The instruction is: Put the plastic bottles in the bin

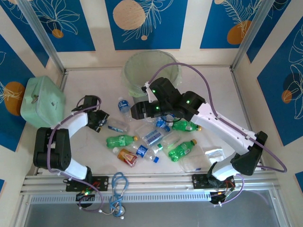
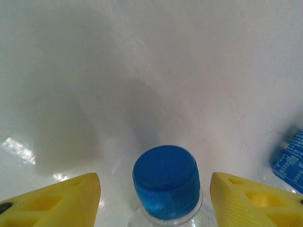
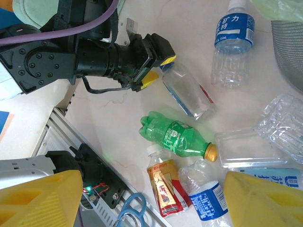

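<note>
My left gripper (image 2: 155, 178) is open: its yellow fingers (image 2: 61, 198) flank, without contact, the blue cap of a clear plastic bottle (image 2: 165, 189) lying on the white table (image 2: 142, 71). My right gripper (image 3: 151, 189) hangs open over other bottles (image 1: 151, 137). One blue label (image 3: 234, 26) carries white Chinese characters; the green bottle (image 3: 175, 137) has an unreadable label. The round grey-green lined bin (image 1: 130, 80) stands beyond.

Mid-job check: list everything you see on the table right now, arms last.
Bin: one, grey-green, far centre.
Green bottles: three, mid-table.
Clear bottles: at least five, blue labels, scattered mid-table.
Amber bottle: one, near centre.
Plastic bags: about two, clear, right of the bottles.
Case: one, mint-green, far left.
Looped item: one, blue, near rail.
Left gripper: open, astride a blue-capped bottle.
Right gripper: open, above the pile.
</note>
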Controlling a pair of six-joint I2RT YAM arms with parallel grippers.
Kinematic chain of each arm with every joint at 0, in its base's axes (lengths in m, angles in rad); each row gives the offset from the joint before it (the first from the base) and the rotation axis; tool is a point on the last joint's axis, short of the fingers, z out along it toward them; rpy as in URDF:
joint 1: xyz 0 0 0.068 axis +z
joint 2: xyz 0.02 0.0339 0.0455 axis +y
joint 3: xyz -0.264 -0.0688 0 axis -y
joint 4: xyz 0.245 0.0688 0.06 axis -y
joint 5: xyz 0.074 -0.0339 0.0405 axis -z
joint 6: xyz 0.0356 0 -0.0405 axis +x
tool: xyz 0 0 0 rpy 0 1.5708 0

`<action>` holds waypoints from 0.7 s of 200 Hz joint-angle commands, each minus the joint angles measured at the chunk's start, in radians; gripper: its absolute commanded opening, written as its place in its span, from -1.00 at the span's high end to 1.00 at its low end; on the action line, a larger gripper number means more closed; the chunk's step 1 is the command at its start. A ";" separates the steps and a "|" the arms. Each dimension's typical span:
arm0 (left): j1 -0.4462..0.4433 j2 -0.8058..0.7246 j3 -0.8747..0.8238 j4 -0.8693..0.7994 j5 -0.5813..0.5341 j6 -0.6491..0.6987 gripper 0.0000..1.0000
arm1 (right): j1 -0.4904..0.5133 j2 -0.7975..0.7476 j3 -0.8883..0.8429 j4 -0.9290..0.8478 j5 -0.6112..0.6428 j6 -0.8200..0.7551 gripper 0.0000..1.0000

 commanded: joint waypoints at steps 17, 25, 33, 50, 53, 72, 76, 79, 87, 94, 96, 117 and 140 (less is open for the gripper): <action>0.010 0.046 0.044 0.021 0.009 -0.007 -0.18 | 0.006 0.020 0.002 0.001 -0.031 0.016 -0.57; 0.010 0.052 0.046 0.021 0.005 -0.006 -0.16 | 0.007 0.023 0.005 0.001 -0.032 0.016 -0.57; 0.010 0.056 0.047 0.020 0.004 -0.003 -0.14 | 0.007 0.024 0.005 -0.001 -0.032 0.017 -0.57; 0.010 0.067 0.046 0.023 0.002 -0.003 -0.10 | 0.006 0.026 0.002 0.000 -0.028 0.019 -0.57; 0.010 0.069 0.046 0.024 0.004 -0.002 -0.10 | 0.006 0.026 0.002 0.000 -0.027 0.020 -0.57; 0.010 0.077 0.046 0.029 0.014 0.000 -0.04 | 0.007 0.026 -0.001 -0.003 -0.020 0.021 -0.57; 0.010 0.079 0.045 0.030 0.016 -0.001 -0.02 | 0.007 0.026 -0.001 -0.003 -0.018 0.021 -0.57; 0.010 0.081 0.045 0.030 0.017 -0.001 -0.01 | 0.006 0.026 -0.001 -0.005 -0.017 0.022 -0.57; 0.010 0.081 0.045 0.030 0.017 0.000 0.01 | 0.005 0.025 -0.002 -0.004 -0.013 0.023 -0.57; 0.010 0.082 0.045 0.030 0.019 0.000 0.04 | 0.005 0.024 -0.002 -0.005 -0.012 0.024 -0.57; 0.010 0.083 0.045 0.030 0.019 0.000 0.05 | 0.004 0.024 -0.002 -0.005 -0.012 0.024 -0.56; 0.010 0.078 0.045 0.028 0.022 0.005 0.14 | 0.001 0.022 -0.003 -0.004 -0.009 0.028 -0.56; 0.010 0.069 0.046 0.025 0.028 0.007 0.21 | -0.001 0.020 -0.005 -0.004 -0.005 0.029 -0.56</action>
